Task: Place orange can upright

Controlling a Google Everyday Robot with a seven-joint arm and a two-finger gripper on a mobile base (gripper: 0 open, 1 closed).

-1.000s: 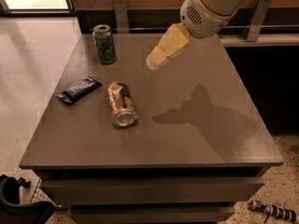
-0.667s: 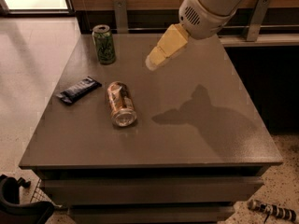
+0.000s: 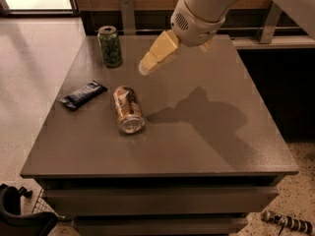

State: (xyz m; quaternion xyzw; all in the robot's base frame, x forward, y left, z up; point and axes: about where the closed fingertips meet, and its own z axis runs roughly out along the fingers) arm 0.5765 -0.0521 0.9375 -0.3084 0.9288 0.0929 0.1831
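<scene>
Orange can down, gripper above it

The orange can [image 3: 129, 109] lies on its side on the table [image 3: 206, 146]. A dark snack bar [image 3: 82, 94] sits just left. Beyond, the gripper [image 3: 146, 67] hangs tilted toward it, likely approaching — it is fully open. Farther back a green can [image 3: 110, 45] stands upright, seemingly out of the way.

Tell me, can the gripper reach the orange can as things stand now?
Probably yes. The gripper hangs above the table behind the orange can, which lies on its side with nothing between them.

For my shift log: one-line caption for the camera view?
The gripper hovers over the table beyond the orange can, which lies on its side; green can stands upright.
</scene>
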